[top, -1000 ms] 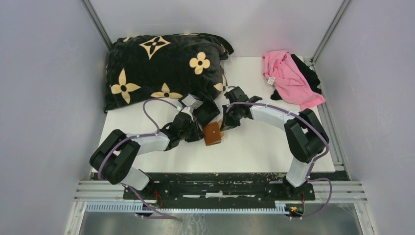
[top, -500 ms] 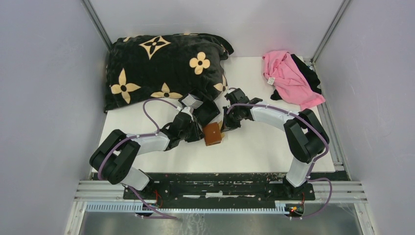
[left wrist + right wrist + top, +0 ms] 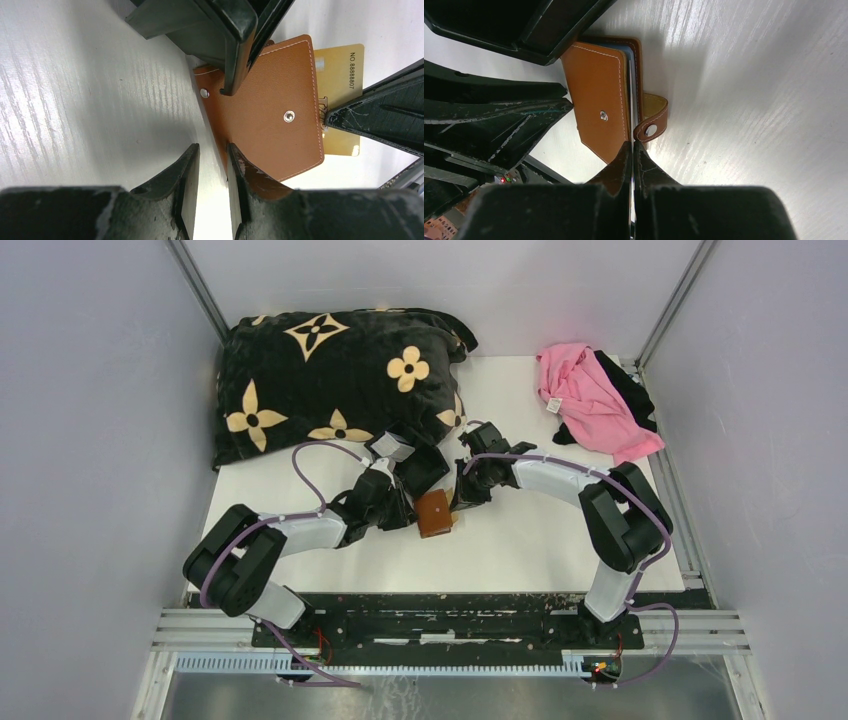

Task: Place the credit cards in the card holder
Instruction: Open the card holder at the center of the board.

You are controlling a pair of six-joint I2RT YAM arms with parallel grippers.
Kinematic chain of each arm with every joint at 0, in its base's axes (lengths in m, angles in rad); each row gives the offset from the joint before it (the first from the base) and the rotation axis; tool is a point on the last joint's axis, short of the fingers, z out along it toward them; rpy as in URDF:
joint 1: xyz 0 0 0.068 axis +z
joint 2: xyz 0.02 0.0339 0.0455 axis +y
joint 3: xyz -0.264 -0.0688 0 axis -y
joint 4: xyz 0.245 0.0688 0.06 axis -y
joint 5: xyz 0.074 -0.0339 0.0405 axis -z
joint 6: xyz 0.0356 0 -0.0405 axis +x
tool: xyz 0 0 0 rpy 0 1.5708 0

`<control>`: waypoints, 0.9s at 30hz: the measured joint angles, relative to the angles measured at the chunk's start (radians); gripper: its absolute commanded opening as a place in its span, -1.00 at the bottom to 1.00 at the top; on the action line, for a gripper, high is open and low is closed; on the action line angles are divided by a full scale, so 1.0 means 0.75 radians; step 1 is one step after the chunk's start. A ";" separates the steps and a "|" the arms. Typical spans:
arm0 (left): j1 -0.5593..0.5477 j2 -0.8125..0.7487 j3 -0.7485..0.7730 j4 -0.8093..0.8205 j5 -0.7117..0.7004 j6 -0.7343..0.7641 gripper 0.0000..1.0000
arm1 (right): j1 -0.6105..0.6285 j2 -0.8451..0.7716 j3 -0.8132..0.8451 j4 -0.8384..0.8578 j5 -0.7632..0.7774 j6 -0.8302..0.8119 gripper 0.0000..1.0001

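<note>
Left wrist view shows the holder (image 3: 270,110) flat on the bench (image 3: 75,100), a yellow card (image 3: 342,70) sticking out; left claw (image 3: 212,155) half open, empty, right claw (image 3: 632,147) shut at its edge, so push gently.

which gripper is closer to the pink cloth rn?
Right. The right gripper is at the card holder's right edge, on the side toward the pink cloth in the far right corner. The left gripper is at the holder's left edge, farther off.
</note>
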 measured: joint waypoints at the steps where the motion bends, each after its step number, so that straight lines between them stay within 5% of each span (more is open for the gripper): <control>1: 0.000 0.000 0.000 -0.001 -0.001 0.000 -0.32 | -0.001 0.000 -0.003 0.004 -0.001 0.000 -0.98; 27: -0.001 -0.078 -0.047 -0.052 -0.056 -0.002 -0.32 | -0.018 0.000 -0.017 0.016 -0.023 -0.009 -0.98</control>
